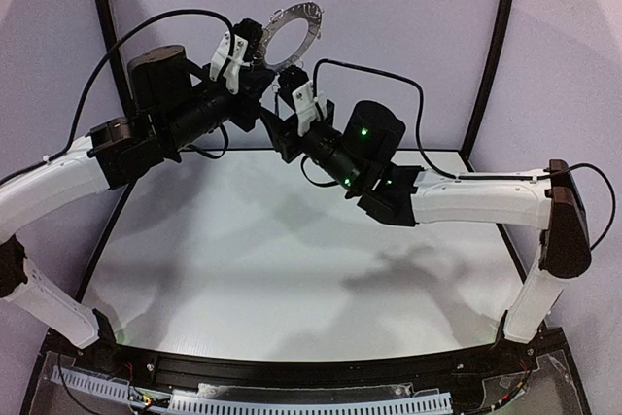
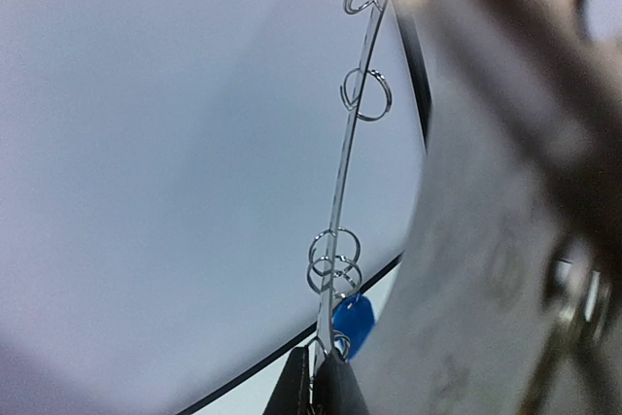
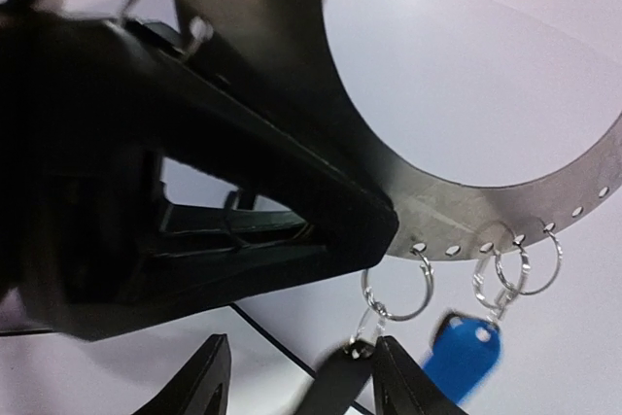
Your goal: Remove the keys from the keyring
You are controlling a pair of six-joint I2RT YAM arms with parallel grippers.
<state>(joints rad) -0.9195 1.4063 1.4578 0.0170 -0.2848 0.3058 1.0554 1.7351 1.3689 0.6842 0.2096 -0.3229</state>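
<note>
Both the black key (image 3: 335,388) and blue key (image 3: 465,355) hang at six o'clock of the keyring (image 3: 486,206), which my left gripper (image 2: 316,391) clamps aloft. My right gripper (image 3: 303,381) gapes around the black key; next I pinch it and unthread it.

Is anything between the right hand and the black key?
Nothing visible. The black key hangs from the keyring, inside the open right hand, close to one finger. The blue key dangles just outside.

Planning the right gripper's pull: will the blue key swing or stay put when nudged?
Likely swings freely: the blue key hangs by a thin wire loop from the keyring. Probably light, being tiny beside that ring.
</note>
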